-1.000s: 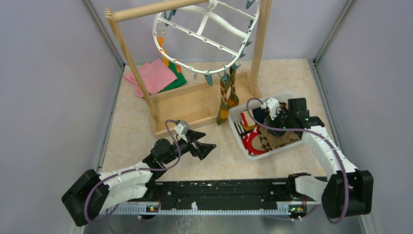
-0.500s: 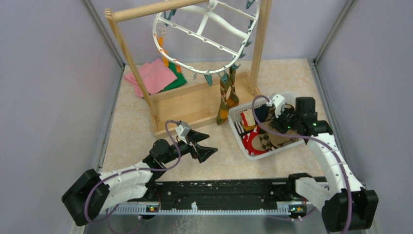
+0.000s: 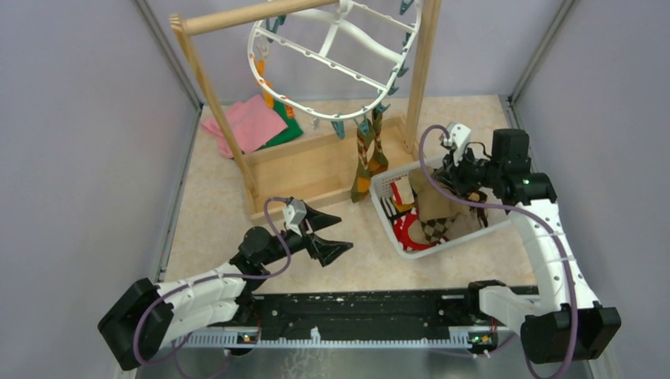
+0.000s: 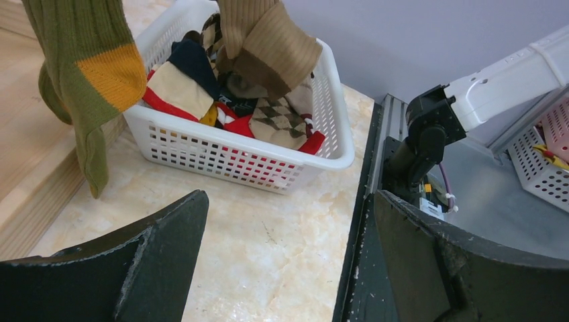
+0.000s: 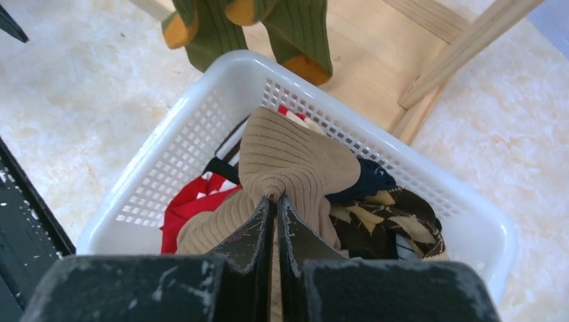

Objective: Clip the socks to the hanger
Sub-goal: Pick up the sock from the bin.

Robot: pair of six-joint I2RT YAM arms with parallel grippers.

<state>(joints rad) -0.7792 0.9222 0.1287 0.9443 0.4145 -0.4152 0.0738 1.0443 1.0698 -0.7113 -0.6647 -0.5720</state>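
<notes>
The white oval hanger (image 3: pixel 332 59) hangs from the wooden rack, and an olive-brown pair of socks (image 3: pixel 367 154) with orange stripes is clipped at its lower edge. My right gripper (image 3: pixel 439 178) is shut on a plain tan sock (image 3: pixel 431 204), pinching a fold of it (image 5: pixel 295 157) above the white basket (image 3: pixel 411 249). Red (image 5: pixel 191 201), argyle (image 5: pixel 389 221) and navy socks lie in the basket under it. My left gripper (image 3: pixel 328 233) is open over bare tabletop, left of the basket. Nothing is between its fingers (image 4: pixel 168 248).
The wooden rack's base (image 3: pixel 308 170) lies between the two grippers and the hanger, with its upright post (image 3: pixel 419 71) close to my right gripper. Folded pink (image 3: pixel 245 122) and green (image 3: pixel 286 131) cloths lie at the back left. Grey walls close in both sides.
My right gripper shut on the tan sock and lifted it up and back, its lower part still in the basket. The left gripper drifted slightly and stayed open.
</notes>
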